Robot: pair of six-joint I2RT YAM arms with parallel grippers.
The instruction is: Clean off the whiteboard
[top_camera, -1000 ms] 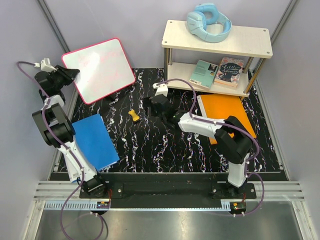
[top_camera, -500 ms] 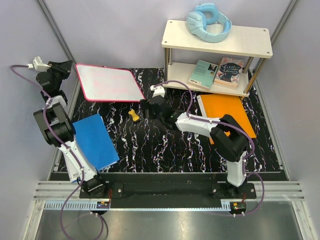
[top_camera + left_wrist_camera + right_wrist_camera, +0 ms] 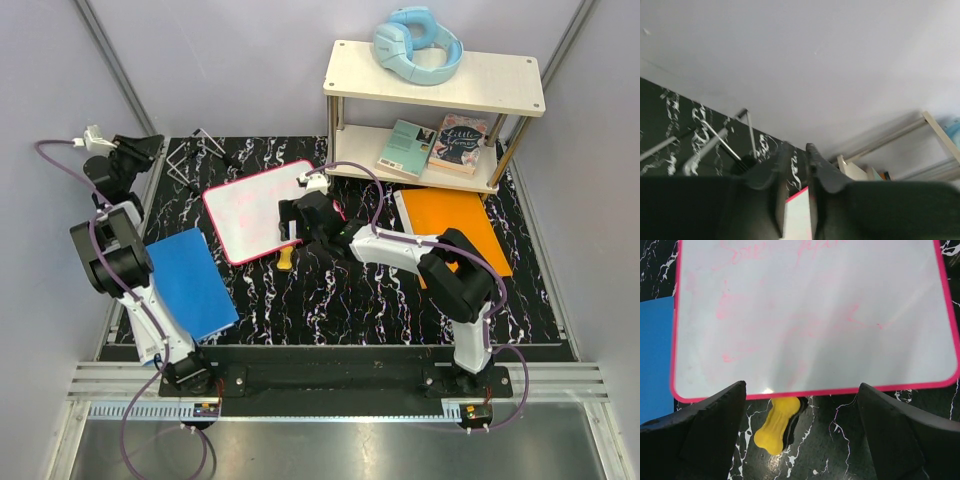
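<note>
Whiteboard, look: I see a white rectangle, the whiteboard [image 3: 250, 215], with a thin pink-red rim and rounded corners. In the right wrist view its face [image 3: 815, 315] carries faint pink scribbles and smears, with denser strokes along the far edge.
Whiteboard, place: it lies face up on the black marbled bench [image 3: 340, 300], left of centre and turned at an angle. The blue folder [image 3: 185, 280] is just beside its near left corner.
Under its near edge: a yellow eraser [image 3: 779, 425] pokes out from beneath the rim onto the bench.
Right gripper [image 3: 295, 218]: it is over the board's right part. My wrist camera shows its fingers [image 3: 705, 430] spread wide, one on each side of the board's near edge, holding nothing. I cannot tell whether they touch the board.
Left gripper [image 3: 150, 148]: it is up at the far left corner, well apart from the board. Its fingers [image 3: 772, 170] are drawn close with a narrow slit between them, and nothing is in it.
Near the left gripper: a wire stand [image 3: 195, 155] sits on the bench.
Right side: an orange folder [image 3: 455, 225] lies below the shelf [image 3: 435, 75].
</note>
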